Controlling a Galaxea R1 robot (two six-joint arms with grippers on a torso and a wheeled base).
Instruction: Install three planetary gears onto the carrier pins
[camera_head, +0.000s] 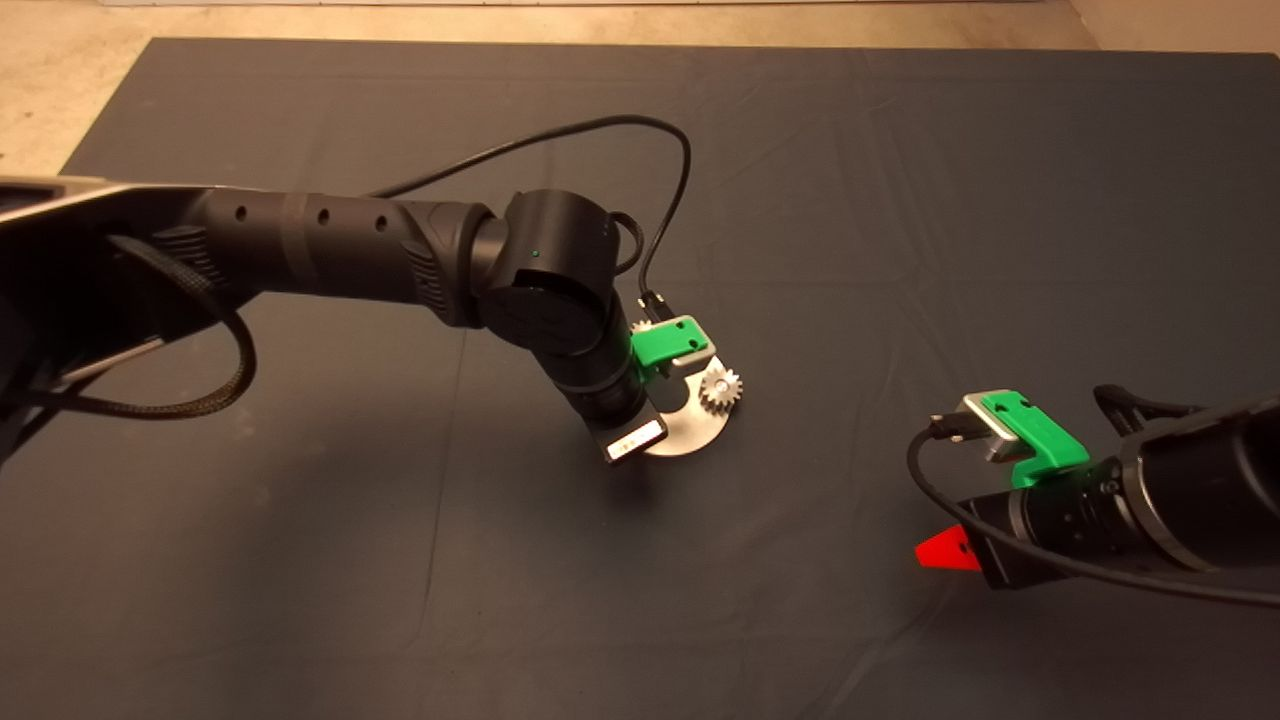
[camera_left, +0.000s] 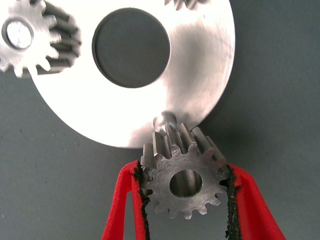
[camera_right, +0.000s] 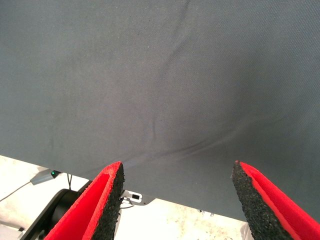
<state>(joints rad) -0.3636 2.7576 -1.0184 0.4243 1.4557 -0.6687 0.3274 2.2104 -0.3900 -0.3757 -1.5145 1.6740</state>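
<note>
My left gripper (camera_left: 184, 186) is shut on a small silver planetary gear (camera_left: 184, 184), held just above a bare carrier pin (camera_left: 164, 120) at the rim of the shiny disc (camera_left: 200, 65). Through the gear's centre hole a bit of metal shows. Another gear (camera_left: 30, 37) sits on its pin at the disc's other side, and the teeth of a third gear (camera_left: 182, 4) peek in at the frame edge. From the head view, the left arm covers most of the disc (camera_head: 690, 428), and one seated gear (camera_head: 720, 387) shows. My right gripper (camera_right: 177, 192) hangs open over bare mat at the right.
The dark mat (camera_head: 900, 200) lies wrinkled around the disc. A black cable (camera_head: 660, 170) loops above the left wrist. Past the mat's edge in the right wrist view, pale floor and a dark robot base (camera_right: 55, 210) show.
</note>
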